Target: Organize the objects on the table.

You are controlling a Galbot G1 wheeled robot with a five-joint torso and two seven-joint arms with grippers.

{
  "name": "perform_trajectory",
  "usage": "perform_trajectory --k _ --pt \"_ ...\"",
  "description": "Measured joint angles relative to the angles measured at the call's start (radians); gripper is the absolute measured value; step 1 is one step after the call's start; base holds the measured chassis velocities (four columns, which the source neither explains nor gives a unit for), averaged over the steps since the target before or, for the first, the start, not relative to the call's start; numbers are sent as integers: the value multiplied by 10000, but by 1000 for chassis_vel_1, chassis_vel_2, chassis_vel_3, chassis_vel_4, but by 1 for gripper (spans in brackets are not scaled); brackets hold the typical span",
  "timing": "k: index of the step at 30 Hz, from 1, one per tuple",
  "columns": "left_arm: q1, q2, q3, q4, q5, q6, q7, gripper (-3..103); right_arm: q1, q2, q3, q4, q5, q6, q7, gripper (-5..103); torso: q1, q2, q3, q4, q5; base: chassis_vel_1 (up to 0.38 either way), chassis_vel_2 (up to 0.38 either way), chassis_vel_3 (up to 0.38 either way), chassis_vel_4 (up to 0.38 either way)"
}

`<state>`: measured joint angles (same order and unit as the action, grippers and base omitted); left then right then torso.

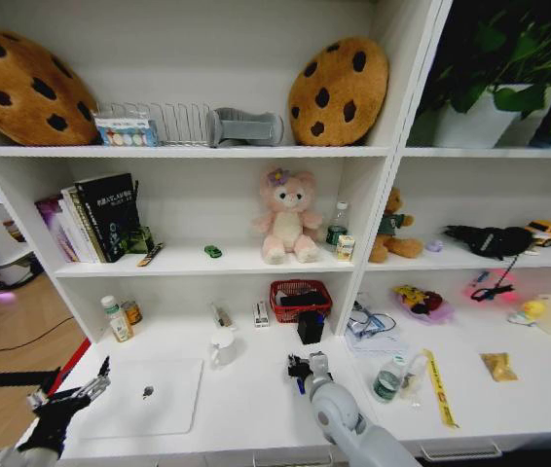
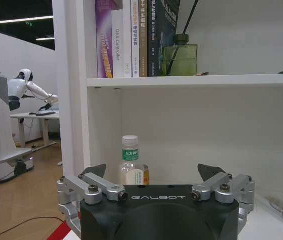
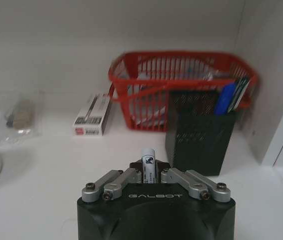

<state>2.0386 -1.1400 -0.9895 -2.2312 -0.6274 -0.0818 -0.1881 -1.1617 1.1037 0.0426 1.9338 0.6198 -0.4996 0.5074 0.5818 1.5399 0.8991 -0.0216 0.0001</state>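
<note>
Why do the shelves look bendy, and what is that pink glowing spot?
Head view: the wide lens bows the straight shelves outward, and a pink light glows on the right shelf. Right wrist view: the white pen in the right gripper is sharp, and the red basket looks softer.

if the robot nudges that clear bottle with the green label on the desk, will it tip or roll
The clear bottle stands upright on the table and looks taller than it is wide, so a push near the cap would probably tip it. Its round body would then likely roll, perhaps toward the yellow strip. It looks like thin plastic, so probably light and easily dented.
</note>
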Motion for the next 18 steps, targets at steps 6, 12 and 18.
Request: perform_trajectory --k 6,12,18 --pt "0 0 0 0 0 0 0 100 -180 -377 949 -64 -2053 2201 -973 12 0 0 0 -1 0 0 0 0 0" --pt "0 0 0 0 0 0 0 100 315 -429 1380 -214 -2659 3376 -1451 12 0 0 0 -2 0 0 0 0 0" --pt "0 0 0 0 0 0 0 100 1309 -243 992 -977 -2809 3670 -1691 12 1 0 0 1 -1 0 0 0 0"
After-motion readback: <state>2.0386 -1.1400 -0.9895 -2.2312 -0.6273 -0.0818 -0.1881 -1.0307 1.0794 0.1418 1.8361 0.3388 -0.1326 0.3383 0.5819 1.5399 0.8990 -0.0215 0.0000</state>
